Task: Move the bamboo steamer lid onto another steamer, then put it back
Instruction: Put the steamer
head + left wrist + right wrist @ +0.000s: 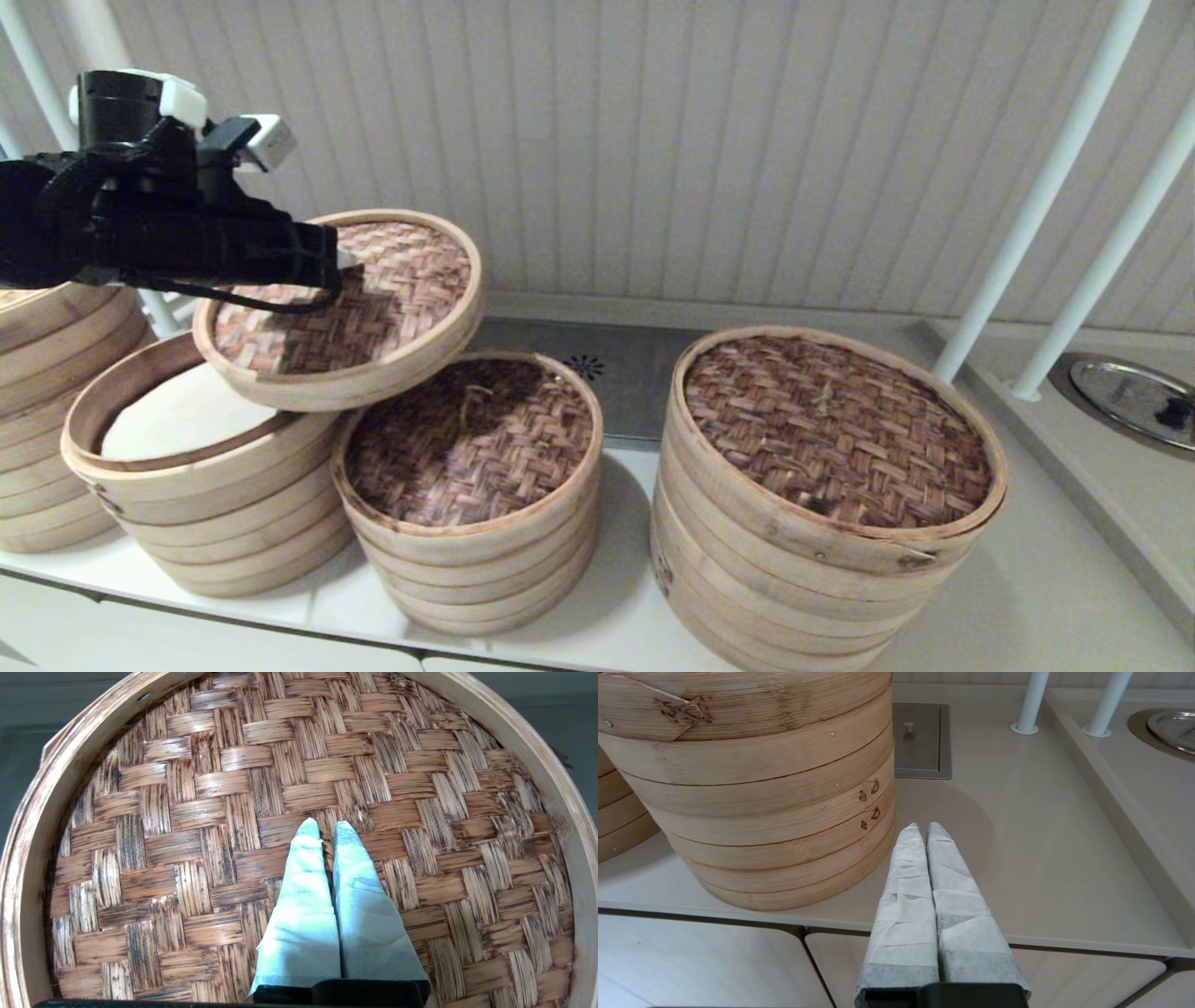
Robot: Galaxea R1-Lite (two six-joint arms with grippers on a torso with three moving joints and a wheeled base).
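Note:
The bamboo steamer lid (373, 299) hangs tilted in the air, light tan weave up, partly over the open steamer with the white liner (177, 420) and partly over the smallest steamer (471, 448) with its dark reddish-brown top. My left gripper (344, 259) reaches in from the left and is shut on the lid's small loop handle (327, 851); in the left wrist view the lid (233, 788) fills the picture under the left gripper (327, 828). Whether the lid's low edge touches the liner steamer's rim I cannot tell. My right gripper (923, 828) is shut and empty, parked low at the counter's front edge.
The widest steamer (831, 420) stands on the right, close to the parked right gripper, where its wall (761, 788) shows. Another bamboo stack (47, 373) is at the far left. White poles (1036, 196) and a metal basin (1130, 401) are at the back right. A drain cover (588, 366) lies behind.

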